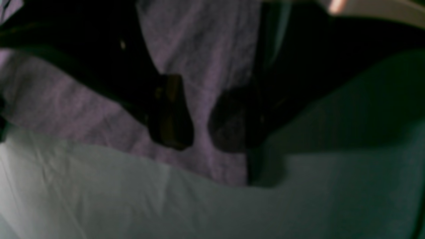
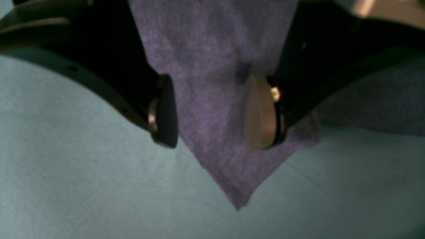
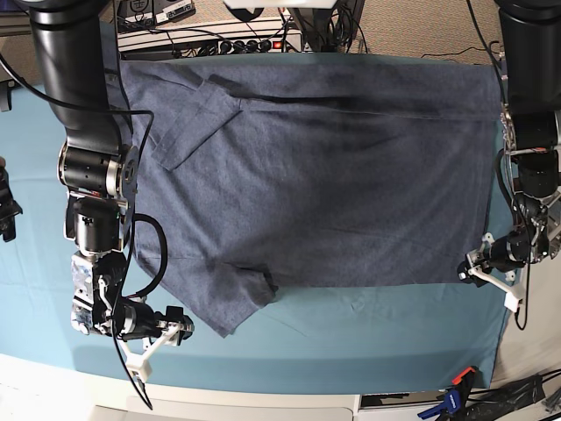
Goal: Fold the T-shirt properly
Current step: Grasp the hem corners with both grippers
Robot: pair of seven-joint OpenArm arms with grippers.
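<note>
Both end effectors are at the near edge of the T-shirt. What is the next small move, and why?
Probably close the left one and lower the right. The right end effector hovers beside a pointed corner of the T-shirt, and fabric lies between the open fingers of the left end effector, so neither grips yet. The shirt lies spread flat on the table cloth; pinching first allows a lift.

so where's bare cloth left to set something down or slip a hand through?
Free: the teal table cloth strip between the T-shirt hem and the near table edge, between both grippers; also the patch left of the right arm. Crowded: the shirt covers the middle and far side; right gripper and left gripper sit at its near corners.
</note>
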